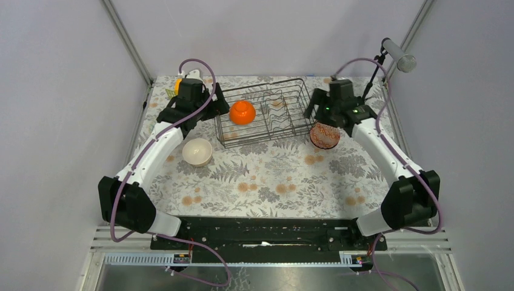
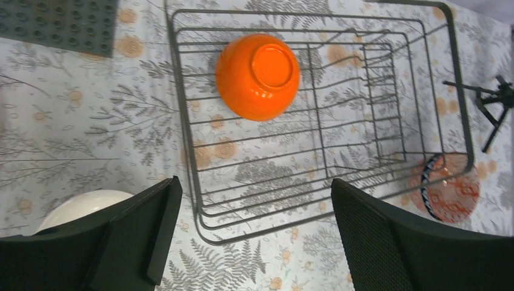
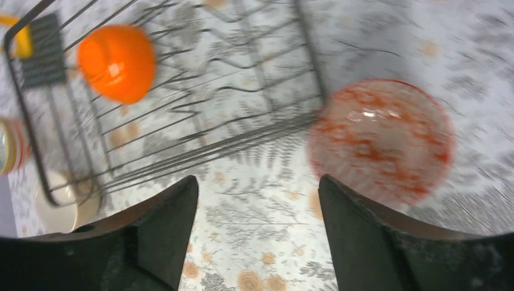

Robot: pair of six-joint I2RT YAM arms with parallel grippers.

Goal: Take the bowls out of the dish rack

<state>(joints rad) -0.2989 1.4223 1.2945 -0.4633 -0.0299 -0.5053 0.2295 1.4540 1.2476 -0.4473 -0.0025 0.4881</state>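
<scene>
The black wire dish rack [image 1: 276, 115] stands at the back middle of the table. One plain orange bowl [image 1: 242, 112] lies upside down in its left part; it shows in the left wrist view [image 2: 257, 76] and the right wrist view [image 3: 115, 60]. A cream-white bowl [image 1: 197, 151] sits on the table left of the rack. A pink patterned bowl [image 1: 325, 135] sits on the table right of the rack, also in the right wrist view [image 3: 382, 139]. My left gripper [image 1: 213, 104] is open and empty above the rack's left end [image 2: 254, 236]. My right gripper [image 1: 313, 108] is open and empty beside the pink bowl [image 3: 257, 236].
A dark grey studded plate [image 2: 60, 24] lies at the back left, with a yellow-orange object [image 1: 179, 85] near it behind the left arm. A black stand with a grey cylinder [image 1: 397, 54] rises at the back right corner. Grey walls close in the table.
</scene>
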